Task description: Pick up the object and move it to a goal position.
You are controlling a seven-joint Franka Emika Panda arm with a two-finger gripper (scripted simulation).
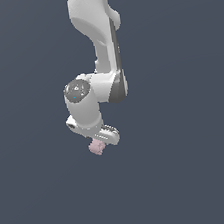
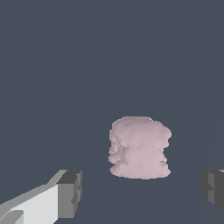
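The pincer [image 1: 99,142] hangs at the end of the white arm [image 1: 101,39], pointing down at the dark surface. In the wrist view its jaws stand wide apart: one grey fingertip [image 2: 70,193] shows on one side of the frame, the other at the opposite edge, with bare surface between them. The pincer is open and grips nothing.

The object [image 2: 139,147], a small pale pink lumpy block, lies between the two jaw lines but ahead of the fingertips, touching neither. In the exterior view the object [image 1: 96,147] sits just below the pincer, toward the exterior view's left of its body.

Judged step: final alignment before closing.

Risks from here:
- Closing early: the pads meet short of the block and catch only its near edge, so it squirts out.
- The block appears roughly centred between the jaw lines, but the first pad to touch could push or rotate it.
- Its lumpy sides give uneven contact, so it could slip during lift.
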